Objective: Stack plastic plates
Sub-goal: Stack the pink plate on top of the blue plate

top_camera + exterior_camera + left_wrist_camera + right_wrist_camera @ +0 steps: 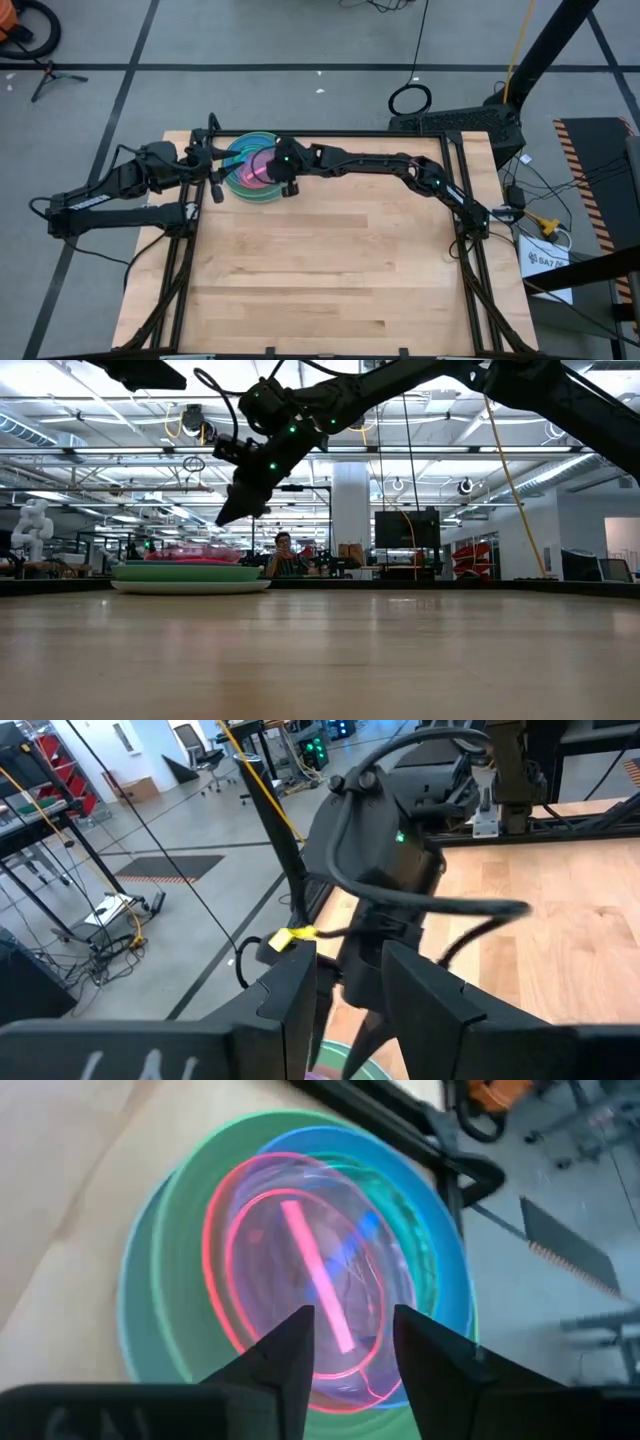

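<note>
The plastic plates (250, 165) lie in one stack at the table's far left, large opaque green and blue ones underneath. A small translucent pink plate (270, 1230) sits on top. In the low view the stack (190, 573) rests flat on the wood. My right gripper (350, 1325) hangs open over the stack's near right part (276, 174), slanting down, its fingertips (225, 515) clear above the plates with nothing between them. Just left of the stack, my left gripper (207, 162) waits, open (345, 985) and empty, pointing at the right arm's wrist.
Bare wooden tabletop (330, 260) stretches from the stack to the near and right edges. Black frame rails (330, 134) run along the table's sides. The right arm (400, 165) spans the far part of the table. A person (286, 554) sits in the room beyond.
</note>
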You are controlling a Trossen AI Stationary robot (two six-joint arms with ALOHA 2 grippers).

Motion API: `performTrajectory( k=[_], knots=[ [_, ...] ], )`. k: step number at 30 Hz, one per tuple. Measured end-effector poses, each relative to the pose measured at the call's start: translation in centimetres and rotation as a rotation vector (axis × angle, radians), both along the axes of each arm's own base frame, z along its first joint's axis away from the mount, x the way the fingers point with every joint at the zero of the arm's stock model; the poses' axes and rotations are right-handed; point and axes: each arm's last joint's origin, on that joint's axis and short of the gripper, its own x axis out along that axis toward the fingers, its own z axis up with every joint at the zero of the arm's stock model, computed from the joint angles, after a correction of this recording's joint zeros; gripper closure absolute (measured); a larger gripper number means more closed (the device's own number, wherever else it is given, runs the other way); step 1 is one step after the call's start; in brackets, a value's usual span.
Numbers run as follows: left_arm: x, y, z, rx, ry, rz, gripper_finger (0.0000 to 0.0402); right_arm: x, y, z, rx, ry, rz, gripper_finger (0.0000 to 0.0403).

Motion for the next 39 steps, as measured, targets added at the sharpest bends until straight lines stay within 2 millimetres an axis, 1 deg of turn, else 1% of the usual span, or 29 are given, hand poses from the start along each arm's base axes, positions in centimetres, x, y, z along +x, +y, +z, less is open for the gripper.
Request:
performTrajectory(
  k=[4, 7, 9, 13, 17, 20, 23, 26, 30, 33, 36, 39],
  knots=[
    [0.0, 0.0, 0.0, -0.004, -0.002, 0.001, 0.0277, 0.1, -0.2, 0.2, 0.047, -0.051, -0.068, 0.0274],
    [0.0, 0.0, 0.0, -0.004, -0.001, 0.001, 0.0277, 0.4, 0.3, 0.6, 0.058, -0.100, -0.149, 0.0278],
    [0.0, 0.0, 0.0, -0.006, 0.003, 0.001, 0.0277, 0.4, 1.0, 1.1, 0.059, -0.114, -0.192, 0.0281],
    [0.0, 0.0, -0.2, -0.013, 0.012, 0.002, 0.0277, 0.0, 2.9, 2.8, 0.032, -0.111, -0.216, 0.0284],
    [0.0, 0.0, -0.2, -0.021, 0.018, 0.004, 0.0277, -1.2, 4.9, 5.0, 0.037, -0.064, -0.202, 0.0285],
    [-0.1, 0.0, -0.3, -0.030, 0.018, 0.006, 0.0277, -2.1, 6.1, 6.0, 0.064, -0.025, -0.202, 0.0285],
    [0.0, 0.0, -0.4, -0.055, 0.027, 0.012, 0.0277, -3.1, 7.2, 6.6, 0.095, 0.040, -0.212, 0.0285],
    [0.3, 0.1, -0.7, -0.078, 0.041, 0.018, 0.0277, -4.5, 8.5, 6.7, 0.119, 0.152, -0.222, 0.0285],
    [1.3, 0.4, -1.2, -0.112, 0.081, 0.026, 0.0277, -6.9, 10.5, 6.8, 0.160, 0.344, -0.252, 0.0285],
    [2.7, 0.8, -2.0, -0.145, 0.139, 0.036, 0.0277, -8.6, 12.0, 7.2, 0.212, 0.456, -0.292, 0.0285],
    [4.5, 1.4, -3.2, -0.169, 0.229, 0.056, 0.0277, -9.6, 13.7, 7.6, 0.232, 0.490, -0.321, 0.0285],
    [6.1, 2.4, -4.9, -0.203, 0.342, 0.086, 0.0277, -9.8, 15.7, 7.7, 0.226, 0.496, -0.285, 0.0285]
  ],
)
